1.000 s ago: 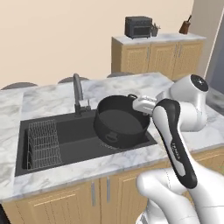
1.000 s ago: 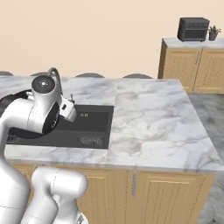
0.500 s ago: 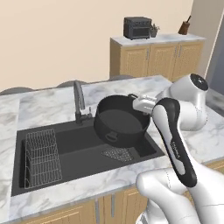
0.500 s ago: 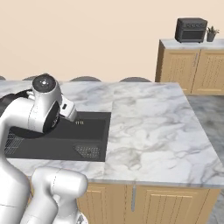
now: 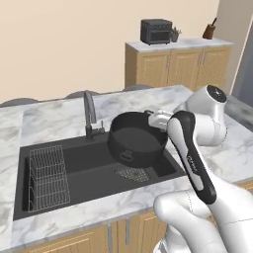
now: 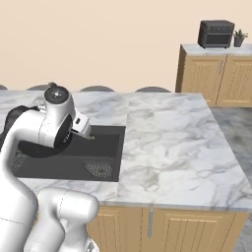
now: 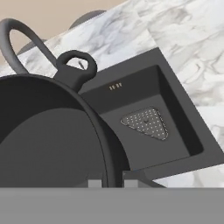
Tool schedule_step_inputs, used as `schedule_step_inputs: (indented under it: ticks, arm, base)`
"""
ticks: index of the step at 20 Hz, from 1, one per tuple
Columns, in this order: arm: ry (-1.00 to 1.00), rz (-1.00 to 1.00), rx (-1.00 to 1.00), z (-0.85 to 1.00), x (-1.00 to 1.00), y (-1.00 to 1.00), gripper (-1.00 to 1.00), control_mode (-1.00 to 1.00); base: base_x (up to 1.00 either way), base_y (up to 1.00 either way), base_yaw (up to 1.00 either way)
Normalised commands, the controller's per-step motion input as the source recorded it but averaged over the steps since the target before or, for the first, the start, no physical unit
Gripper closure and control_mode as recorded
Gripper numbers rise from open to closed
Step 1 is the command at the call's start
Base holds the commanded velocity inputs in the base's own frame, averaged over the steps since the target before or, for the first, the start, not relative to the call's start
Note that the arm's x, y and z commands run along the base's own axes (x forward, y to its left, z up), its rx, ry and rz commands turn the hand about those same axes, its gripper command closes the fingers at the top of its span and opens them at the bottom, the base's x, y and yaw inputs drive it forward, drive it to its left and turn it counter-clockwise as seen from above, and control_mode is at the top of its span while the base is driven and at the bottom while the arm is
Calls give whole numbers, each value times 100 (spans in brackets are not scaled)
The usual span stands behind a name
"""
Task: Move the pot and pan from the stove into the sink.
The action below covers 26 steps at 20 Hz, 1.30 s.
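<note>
- Marble island counter carrying everything, wooden cabinets beyond at far right with a toaster oven on top.
- Black sink sunk into the counter, placed to receive the cookware; wire rack filling its left side, leaving the right side with the drain free.
- Arched faucet standing at the far edge of the sink, just left of the load.
- Pot held level above the right half of the sink, not yet lowered; probably kept high to pass the rim.
- Gripper pinched tight on the pot's right rim, seemingly because the thin wall suits narrow jaws; loop handle seen opposite.
- Pan and stove out of sight.
</note>
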Motion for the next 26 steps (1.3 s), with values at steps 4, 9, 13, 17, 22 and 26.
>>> schedule_step_inputs:
  ticks: [4,9,13,17,22,26]
  arm:
    - [6,0,0,-19,48,-17,100,-100]
    - [6,0,0,-24,43,-18,100,-100]
    - [11,0,0,-47,23,-13,100,-100]
    - [8,0,0,-53,24,-10,100,-100]
    - [-2,-5,0,-32,53,0,100,-100]
    - [-5,-10,0,-26,61,6,100,-100]
  base:
    - [0,0,0]
    - [0,0,0]
    - [0,0,0]
    - [0,0,0]
    - [0,0,0]
    - [0,0,0]
